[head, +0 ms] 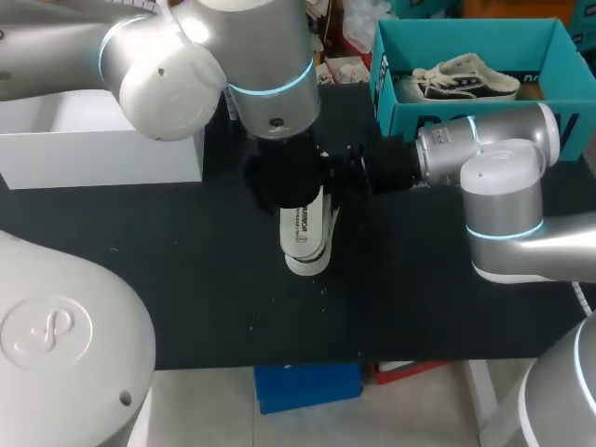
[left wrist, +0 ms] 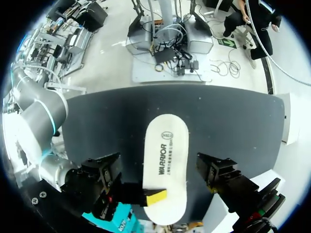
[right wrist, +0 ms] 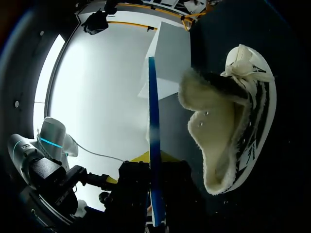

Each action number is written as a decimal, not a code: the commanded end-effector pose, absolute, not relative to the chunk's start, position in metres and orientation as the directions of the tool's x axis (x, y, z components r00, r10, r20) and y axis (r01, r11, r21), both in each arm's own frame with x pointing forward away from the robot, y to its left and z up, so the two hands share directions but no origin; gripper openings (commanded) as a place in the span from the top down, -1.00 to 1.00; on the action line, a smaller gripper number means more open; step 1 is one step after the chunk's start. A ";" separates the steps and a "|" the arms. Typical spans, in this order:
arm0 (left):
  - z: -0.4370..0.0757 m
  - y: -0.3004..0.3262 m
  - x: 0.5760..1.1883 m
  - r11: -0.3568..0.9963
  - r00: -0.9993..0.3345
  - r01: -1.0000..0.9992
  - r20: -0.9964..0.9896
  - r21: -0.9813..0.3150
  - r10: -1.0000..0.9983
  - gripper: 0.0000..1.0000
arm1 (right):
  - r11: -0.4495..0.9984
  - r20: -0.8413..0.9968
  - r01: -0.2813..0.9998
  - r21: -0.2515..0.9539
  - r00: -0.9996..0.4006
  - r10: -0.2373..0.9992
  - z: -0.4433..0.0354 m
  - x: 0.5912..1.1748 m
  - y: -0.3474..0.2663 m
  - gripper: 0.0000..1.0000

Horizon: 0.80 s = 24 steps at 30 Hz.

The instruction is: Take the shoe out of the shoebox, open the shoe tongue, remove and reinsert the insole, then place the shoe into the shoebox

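Note:
A white insole [head: 307, 235] with printed lettering hangs level over the middle of the black table, pinched at one end by my right gripper [head: 343, 175], which is shut on it. In the right wrist view the insole [right wrist: 153, 111] shows edge-on as a thin blue strip rising from between the yellow tips of the right gripper [right wrist: 153, 160]. Ahead of it a black-and-white shoe [right wrist: 238, 121] with fleece lining stands upright on the table. My left gripper [left wrist: 160, 170] hovers just above the insole [left wrist: 167, 155], jaws wide open on either side without touching it. The left arm hides the shoe in the head view.
A teal shoebox [head: 396, 98] stands at the back right with a second shoe [head: 466, 79] inside. A white box [head: 93, 140] sits at the back left. The right arm's elbow [head: 503, 205] hangs over the table's right side.

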<state>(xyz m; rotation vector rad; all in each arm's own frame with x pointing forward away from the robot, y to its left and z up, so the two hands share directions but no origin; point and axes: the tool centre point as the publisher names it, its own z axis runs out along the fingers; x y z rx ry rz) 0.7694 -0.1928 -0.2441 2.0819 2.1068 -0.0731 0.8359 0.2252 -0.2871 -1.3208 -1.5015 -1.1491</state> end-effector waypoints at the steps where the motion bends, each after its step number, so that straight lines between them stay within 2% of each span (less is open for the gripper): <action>1: -0.245 -0.196 0.768 0.020 -0.007 0.995 -0.132 0.098 0.991 -1.00 | 0.035 0.960 0.992 0.118 -0.123 0.253 -0.288 0.835 0.226 1.00; 9: -0.242 -0.195 0.783 0.023 -0.001 0.992 -0.168 0.126 0.986 -1.00 | 0.035 0.960 0.992 0.118 -0.123 0.253 -0.288 0.835 0.226 1.00; 24: -0.231 -0.188 0.849 0.043 -0.012 0.987 -0.193 0.157 0.981 -1.00 | 0.035 0.960 0.992 0.118 -0.123 0.253 -0.288 0.835 0.226 1.00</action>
